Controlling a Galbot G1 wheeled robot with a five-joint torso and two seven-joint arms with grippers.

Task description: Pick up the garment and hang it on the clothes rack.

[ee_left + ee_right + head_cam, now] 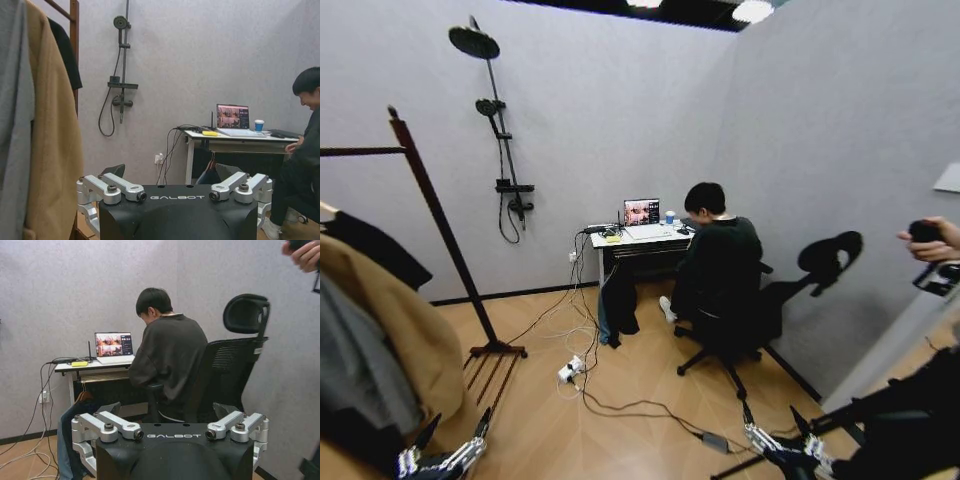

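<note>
The clothes rack (pixel 440 220) stands at my left, a dark wooden post with a top bar; the left wrist view shows it too (pixel 74 20). A black short-sleeved garment (pixel 380 250) hangs on it from a light hanger, its sleeve in the left wrist view (pixel 65 55); its chest is hidden. Beside it hang a tan coat (pixel 400 330) and a grey hoodie (pixel 350 380). My left gripper (pixel 452 435) is low beside the coat, open and empty (pixel 170 172). My right gripper (pixel 772 420) is low on the right, open and empty (pixel 167 410).
A person sits in an office chair (pixel 740 330) at a small desk (pixel 640 240) with a laptop. Dark clothing (pixel 618 300) hangs from the desk. Cables and a power strip (pixel 568 372) lie on the wooden floor. A shower fixture (pixel 500 140) is on the wall.
</note>
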